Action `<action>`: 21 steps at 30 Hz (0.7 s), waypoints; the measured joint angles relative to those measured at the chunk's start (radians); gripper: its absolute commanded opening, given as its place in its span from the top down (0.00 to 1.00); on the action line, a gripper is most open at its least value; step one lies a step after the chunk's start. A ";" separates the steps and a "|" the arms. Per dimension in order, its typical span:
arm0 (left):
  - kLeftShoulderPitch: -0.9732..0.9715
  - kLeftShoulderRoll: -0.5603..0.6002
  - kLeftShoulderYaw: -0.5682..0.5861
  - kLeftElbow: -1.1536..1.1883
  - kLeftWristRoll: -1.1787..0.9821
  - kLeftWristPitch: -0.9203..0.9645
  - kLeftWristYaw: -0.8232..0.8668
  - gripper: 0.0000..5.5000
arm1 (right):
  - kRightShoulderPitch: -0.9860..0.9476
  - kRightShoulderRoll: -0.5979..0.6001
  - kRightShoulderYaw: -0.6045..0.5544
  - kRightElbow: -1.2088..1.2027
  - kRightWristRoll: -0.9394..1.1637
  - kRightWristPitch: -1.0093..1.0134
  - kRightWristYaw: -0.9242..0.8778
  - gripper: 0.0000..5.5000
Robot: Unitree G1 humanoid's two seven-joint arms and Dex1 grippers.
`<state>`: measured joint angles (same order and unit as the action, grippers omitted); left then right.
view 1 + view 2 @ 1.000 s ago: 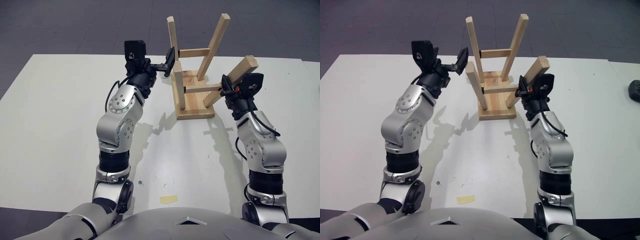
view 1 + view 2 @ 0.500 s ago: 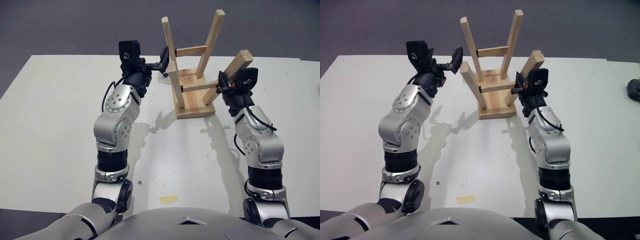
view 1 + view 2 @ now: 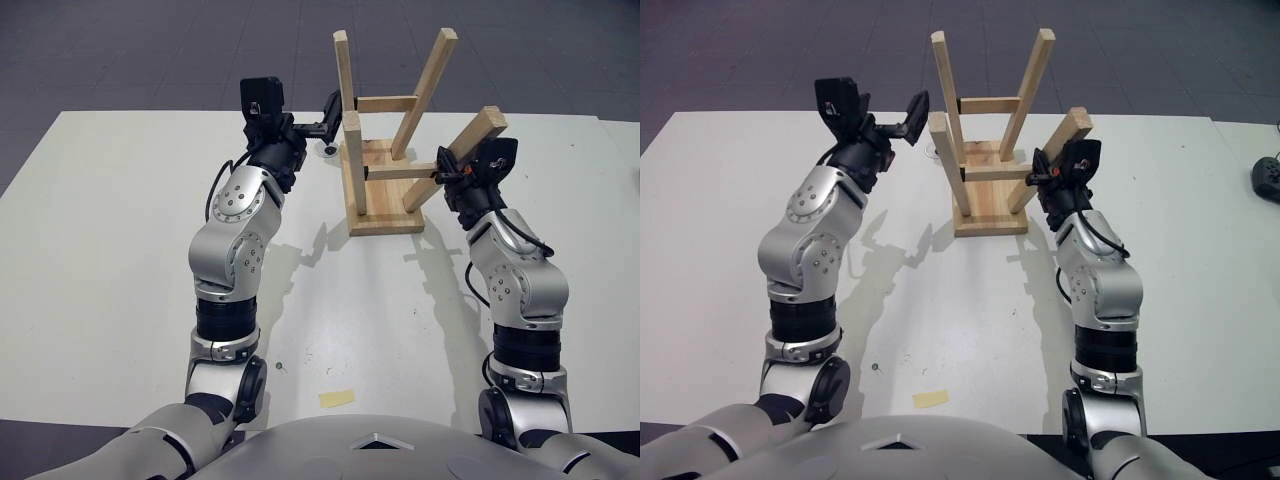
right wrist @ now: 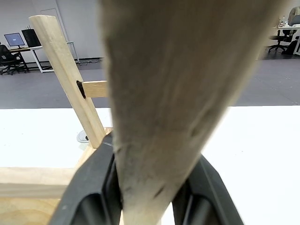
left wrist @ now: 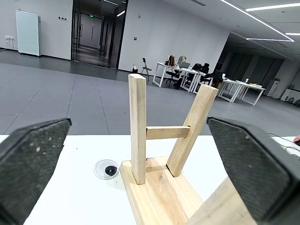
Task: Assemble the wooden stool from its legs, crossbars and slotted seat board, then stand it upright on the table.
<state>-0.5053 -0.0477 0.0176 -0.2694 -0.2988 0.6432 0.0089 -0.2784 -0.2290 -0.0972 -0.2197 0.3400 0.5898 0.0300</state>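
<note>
Stool (image 3: 388,150) stands upside down, seat board (image 3: 388,212) on the table (image 3: 120,220), legs up; they lean less toward the left arm than half a second ago. Right gripper (image 3: 450,172) is clamped on the near right leg (image 3: 478,128). Left gripper (image 3: 332,108) holds its jaws apart just beside the near left leg (image 3: 353,165).

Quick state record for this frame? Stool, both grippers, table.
stool: upside down, four legs up, two crossbars seen fitted
seat board: flat on table
right gripper: shut on near-right leg
left gripper: open, by near-left leg
upright: not yet
other: yellow tape scrap near table's front edge
</note>
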 measured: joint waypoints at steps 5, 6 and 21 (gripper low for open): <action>0.000 0.001 0.010 0.003 0.000 0.000 -0.001 0.02 | -0.002 -0.012 0.018 0.004 -0.031 0.001 0.005 0.55; 0.000 0.000 0.011 0.004 0.000 0.000 -0.001 0.02 | -0.003 -0.014 0.023 0.004 -0.036 0.001 0.006 0.52; -0.005 -0.007 0.032 0.038 0.000 -0.037 -0.002 0.02 | 0.044 0.040 -0.015 0.021 0.005 -0.098 0.090 0.10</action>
<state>-0.5100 -0.0543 0.0493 -0.2318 -0.2984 0.6059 0.0064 -0.2345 -0.1890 -0.1117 -0.1984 0.3453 0.4917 0.1204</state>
